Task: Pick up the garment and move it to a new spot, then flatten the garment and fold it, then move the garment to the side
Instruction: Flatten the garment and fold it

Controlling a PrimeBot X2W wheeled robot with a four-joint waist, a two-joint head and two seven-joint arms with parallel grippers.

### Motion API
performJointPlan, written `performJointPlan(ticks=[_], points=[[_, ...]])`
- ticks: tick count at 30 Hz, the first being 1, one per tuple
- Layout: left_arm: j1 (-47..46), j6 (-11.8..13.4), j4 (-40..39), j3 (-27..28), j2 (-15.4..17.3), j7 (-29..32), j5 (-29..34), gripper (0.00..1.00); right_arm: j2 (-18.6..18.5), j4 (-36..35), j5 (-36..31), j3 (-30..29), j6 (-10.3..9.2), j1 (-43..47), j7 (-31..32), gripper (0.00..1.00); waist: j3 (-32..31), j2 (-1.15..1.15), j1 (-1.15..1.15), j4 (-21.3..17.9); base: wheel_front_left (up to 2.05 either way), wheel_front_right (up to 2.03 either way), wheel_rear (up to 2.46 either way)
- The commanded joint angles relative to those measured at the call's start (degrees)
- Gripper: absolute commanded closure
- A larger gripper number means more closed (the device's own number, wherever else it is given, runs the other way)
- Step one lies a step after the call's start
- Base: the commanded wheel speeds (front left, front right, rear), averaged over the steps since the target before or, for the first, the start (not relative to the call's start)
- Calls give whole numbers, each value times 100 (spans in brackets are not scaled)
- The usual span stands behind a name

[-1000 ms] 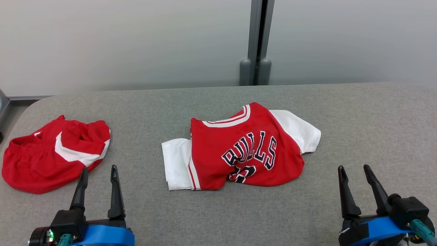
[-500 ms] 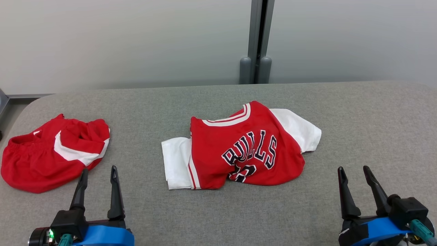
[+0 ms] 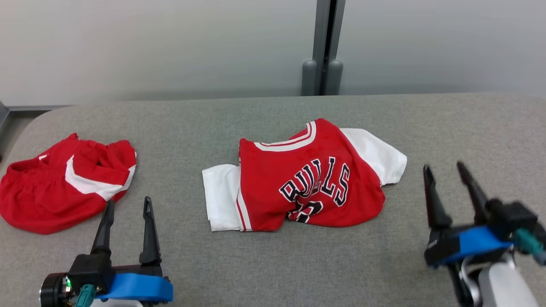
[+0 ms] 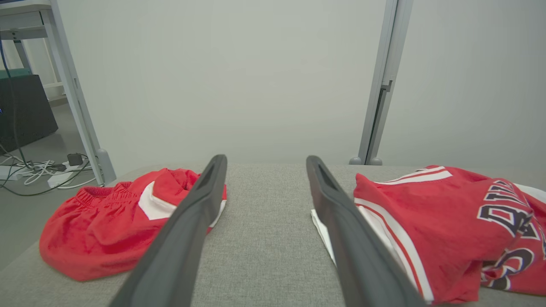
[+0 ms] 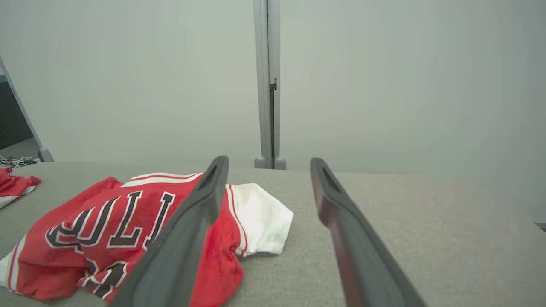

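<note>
Two garments lie on the grey, felt-like counter (image 3: 273, 264). Crumpled red shorts (image 3: 59, 192) with white trim sit at its left end, and the rumpled red jersey (image 3: 307, 183), white-sleeved and dark-lettered, lies at the centre. A grey post (image 3: 323, 47) stands behind. The jersey lies between the left tool (image 3: 129, 201) and the right tool (image 3: 443, 166), touching neither. Both tools gape wide and hold nothing.

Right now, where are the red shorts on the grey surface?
In the head view the red shorts lie at the far left of the grey surface, beyond the left gripper and apart from the red jersey in the middle.
</note>
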Motion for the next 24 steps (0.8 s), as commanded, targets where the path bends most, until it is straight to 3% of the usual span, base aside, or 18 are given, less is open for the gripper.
performJointPlan(ticks=[1,11,24], points=[[-138,-6,-24,-22,-16,-27,37,0,-128,-1,-58,6,2,-322,33,0,102,0,0,64,0,0,0],[-616,-80,65,-136,-81,-27,11,0,-884,733,-199,245,2,-2100,504,0,718,0,0,443,0,0,0],[-1083,-64,119,-306,-151,-27,-87,0,-1414,3293,-237,524,1,-3058,529,0,1333,0,0,978,0,0,0]])
